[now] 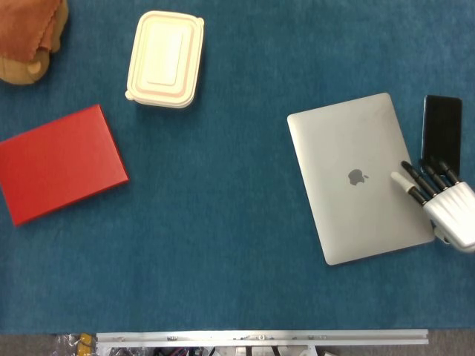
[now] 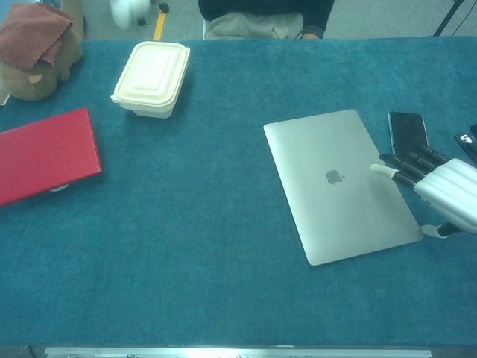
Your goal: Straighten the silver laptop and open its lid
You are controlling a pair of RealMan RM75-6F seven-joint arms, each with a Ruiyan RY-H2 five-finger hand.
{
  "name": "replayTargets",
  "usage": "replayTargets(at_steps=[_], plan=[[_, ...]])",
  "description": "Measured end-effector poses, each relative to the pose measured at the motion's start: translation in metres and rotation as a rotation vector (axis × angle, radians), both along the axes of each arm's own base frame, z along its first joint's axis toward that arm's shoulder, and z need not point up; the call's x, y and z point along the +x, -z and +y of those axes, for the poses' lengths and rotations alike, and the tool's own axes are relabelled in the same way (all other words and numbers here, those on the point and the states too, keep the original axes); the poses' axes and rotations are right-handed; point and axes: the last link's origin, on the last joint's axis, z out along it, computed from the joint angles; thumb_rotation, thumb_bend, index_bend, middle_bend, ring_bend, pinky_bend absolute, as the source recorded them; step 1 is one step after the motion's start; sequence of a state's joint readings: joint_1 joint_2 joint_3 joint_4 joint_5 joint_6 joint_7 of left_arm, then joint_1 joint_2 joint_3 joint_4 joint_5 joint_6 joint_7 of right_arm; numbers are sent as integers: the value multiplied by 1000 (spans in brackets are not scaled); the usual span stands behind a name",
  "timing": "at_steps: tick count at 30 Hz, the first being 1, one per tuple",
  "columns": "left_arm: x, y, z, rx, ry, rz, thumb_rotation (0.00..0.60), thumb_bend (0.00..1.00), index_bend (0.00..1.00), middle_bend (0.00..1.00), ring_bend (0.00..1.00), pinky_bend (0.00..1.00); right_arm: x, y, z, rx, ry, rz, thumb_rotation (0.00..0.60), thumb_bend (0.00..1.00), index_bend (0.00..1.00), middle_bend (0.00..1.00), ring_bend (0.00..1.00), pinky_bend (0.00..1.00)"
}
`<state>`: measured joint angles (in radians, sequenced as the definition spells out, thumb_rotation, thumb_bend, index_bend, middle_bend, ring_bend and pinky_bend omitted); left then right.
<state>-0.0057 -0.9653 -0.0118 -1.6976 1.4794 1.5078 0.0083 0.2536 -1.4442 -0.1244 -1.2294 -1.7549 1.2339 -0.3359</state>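
My right hand (image 1: 444,204) runs off the right edge in both views, so the wrist and arm are cut away. Its fingers (image 2: 402,165) cover part of the silver laptop's (image 2: 332,179) right edge, and whether they press the lid I cannot tell. The plush toy (image 1: 26,33) (brown cloth over it) is cropped top-left.

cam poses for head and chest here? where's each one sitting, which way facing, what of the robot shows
Head view: high over the table, looking almost straight down; only the right hand shows, its fingertips over the closed silver laptop.
Chest view: lower, at the near edge, tilted forward across the table to a seated person at the far side; again only the right hand.
Shared: laptop, black phone, red book, cream lidded container.
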Motion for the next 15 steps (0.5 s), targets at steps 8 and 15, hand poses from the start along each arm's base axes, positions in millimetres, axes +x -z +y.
replayTargets(at_steps=[8, 15], plan=[[-2, -2, -2, 7, -4, -4, 600, 138, 10, 0, 0, 0, 9, 10, -2, 23, -26, -13, 600, 4, 0, 0, 0, 16], [-4, -6, -4, 18, -4, -7, 600, 138, 10, 0, 0, 0, 22, 21, -6, 33, -41, -52, 600, 71, 0, 0, 0, 16]])
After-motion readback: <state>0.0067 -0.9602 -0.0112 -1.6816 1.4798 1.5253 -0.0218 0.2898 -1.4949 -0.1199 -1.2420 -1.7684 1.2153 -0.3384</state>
